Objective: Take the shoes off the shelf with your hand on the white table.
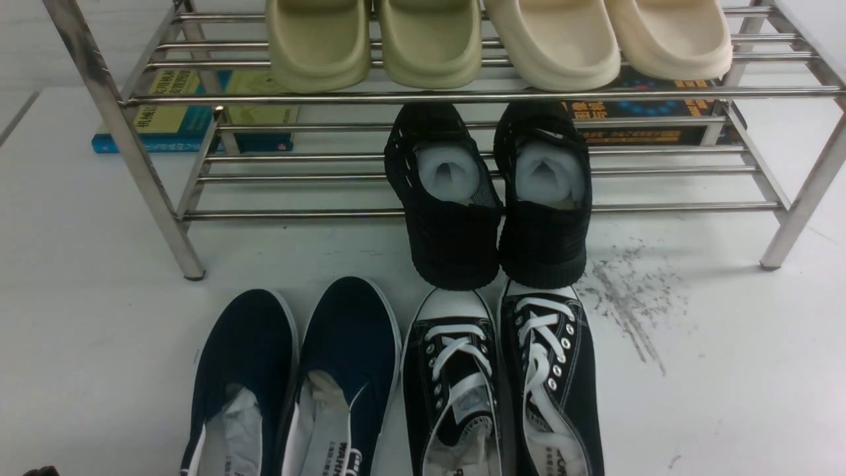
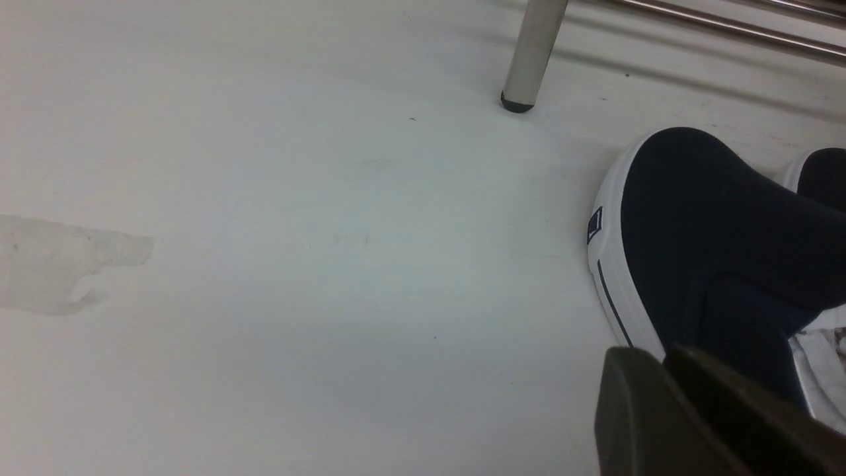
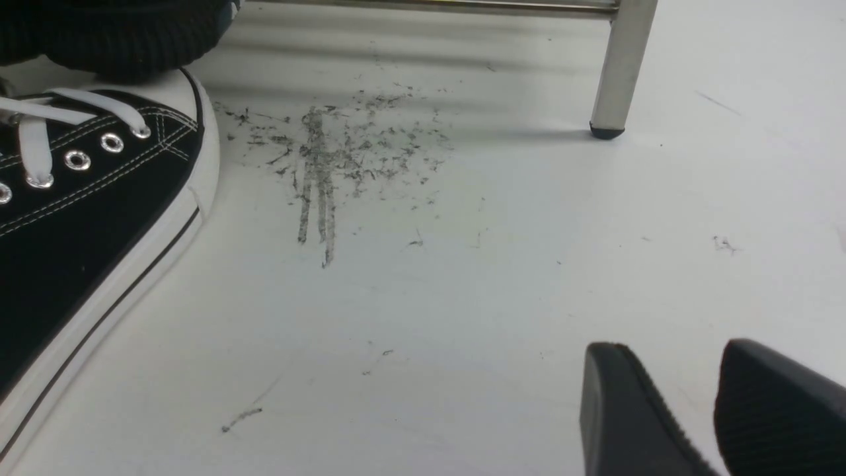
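Note:
The navy slip-on shoes (image 1: 297, 370) lie side by side on the white table (image 1: 727, 370), toes toward the shelf (image 1: 462, 98), with paper stuffing in them. In the left wrist view my left gripper (image 2: 654, 357) sits low beside the outer shoe (image 2: 714, 231). Its fingers are pressed almost together and nothing shows between them. My right gripper (image 3: 667, 357) hangs open over bare table, right of the lace-up sneakers, with nothing in it. Neither gripper shows clearly in the front view.
Black mesh shoes (image 1: 489, 225) sit on the shelf's lower tier, heels overhanging its front bar. Black lace-up sneakers (image 1: 502, 383) lie right of the navy pair. Pale slippers (image 1: 496, 39) fill the top tier. Books (image 1: 185, 119) lie behind the shelf. Grey scuff marks (image 3: 330, 158) are near the right leg (image 3: 621, 66).

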Controlling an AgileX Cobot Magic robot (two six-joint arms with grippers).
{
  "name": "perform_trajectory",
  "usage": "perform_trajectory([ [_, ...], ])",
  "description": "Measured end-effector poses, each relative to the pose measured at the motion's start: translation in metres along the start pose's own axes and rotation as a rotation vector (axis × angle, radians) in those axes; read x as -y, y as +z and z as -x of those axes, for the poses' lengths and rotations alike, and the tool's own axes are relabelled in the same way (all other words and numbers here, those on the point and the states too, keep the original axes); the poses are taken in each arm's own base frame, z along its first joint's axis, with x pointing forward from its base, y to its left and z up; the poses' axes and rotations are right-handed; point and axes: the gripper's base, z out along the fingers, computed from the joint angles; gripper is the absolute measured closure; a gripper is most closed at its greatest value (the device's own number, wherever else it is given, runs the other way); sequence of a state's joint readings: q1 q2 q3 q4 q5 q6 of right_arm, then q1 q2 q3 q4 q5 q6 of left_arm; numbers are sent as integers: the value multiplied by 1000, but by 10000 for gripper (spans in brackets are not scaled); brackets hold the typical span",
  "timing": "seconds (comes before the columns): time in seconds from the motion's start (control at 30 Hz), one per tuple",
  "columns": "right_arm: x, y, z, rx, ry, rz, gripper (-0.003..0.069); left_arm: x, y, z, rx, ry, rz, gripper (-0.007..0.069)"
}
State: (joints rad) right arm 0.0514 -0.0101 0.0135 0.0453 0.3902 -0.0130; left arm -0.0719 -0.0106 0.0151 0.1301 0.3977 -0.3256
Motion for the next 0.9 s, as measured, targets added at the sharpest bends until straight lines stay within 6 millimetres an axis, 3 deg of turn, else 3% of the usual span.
perform_trajectory([
  [0.9, 0, 0, 0, 0, 0, 0, 421, 0, 0, 0, -1, 0, -2, 531],
])
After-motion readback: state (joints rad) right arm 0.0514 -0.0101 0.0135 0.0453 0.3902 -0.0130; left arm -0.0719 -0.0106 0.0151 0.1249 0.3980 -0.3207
